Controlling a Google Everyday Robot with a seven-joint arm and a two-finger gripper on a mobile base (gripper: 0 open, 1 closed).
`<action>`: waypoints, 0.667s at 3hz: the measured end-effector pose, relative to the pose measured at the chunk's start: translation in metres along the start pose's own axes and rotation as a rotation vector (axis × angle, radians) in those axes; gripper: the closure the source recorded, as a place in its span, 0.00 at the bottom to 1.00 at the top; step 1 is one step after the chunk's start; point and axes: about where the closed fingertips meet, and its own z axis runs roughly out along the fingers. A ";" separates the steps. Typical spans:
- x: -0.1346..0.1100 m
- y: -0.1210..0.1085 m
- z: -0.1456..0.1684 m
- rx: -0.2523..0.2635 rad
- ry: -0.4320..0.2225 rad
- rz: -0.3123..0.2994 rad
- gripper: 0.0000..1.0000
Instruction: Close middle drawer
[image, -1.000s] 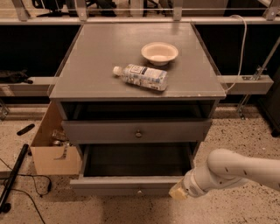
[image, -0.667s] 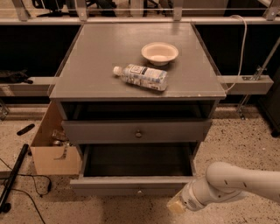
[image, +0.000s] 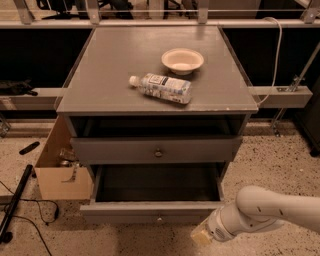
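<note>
The pale yellowish gripper (image: 202, 235) sits low at about 5 o'clock in the view, at the end of the thick white robot arm (image: 265, 210) that reaches in from 4 o'clock. Whether it is open or closed cannot be told. It lies just off the right end of the wide grey wooden middle drawer (image: 120, 214), at 4 o'clock from that drawer's small centre knob (image: 159, 218).

A second ago the gripper was higher, against the drawer's front right corner; it has since dropped toward the speckled floor (image: 280, 160). The middle drawer is pulled out as far as before.

Above it, the upper grey drawer (image: 200, 149) stands slightly open. A clear plastic bottle (image: 162, 87) and a cream round bowl (image: 182, 60) rest unmoved on the grey cabinet top (image: 110, 70).
</note>
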 end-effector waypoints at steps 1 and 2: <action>-0.021 -0.017 0.005 0.025 0.013 -0.027 1.00; -0.043 -0.045 0.010 0.054 0.049 -0.039 1.00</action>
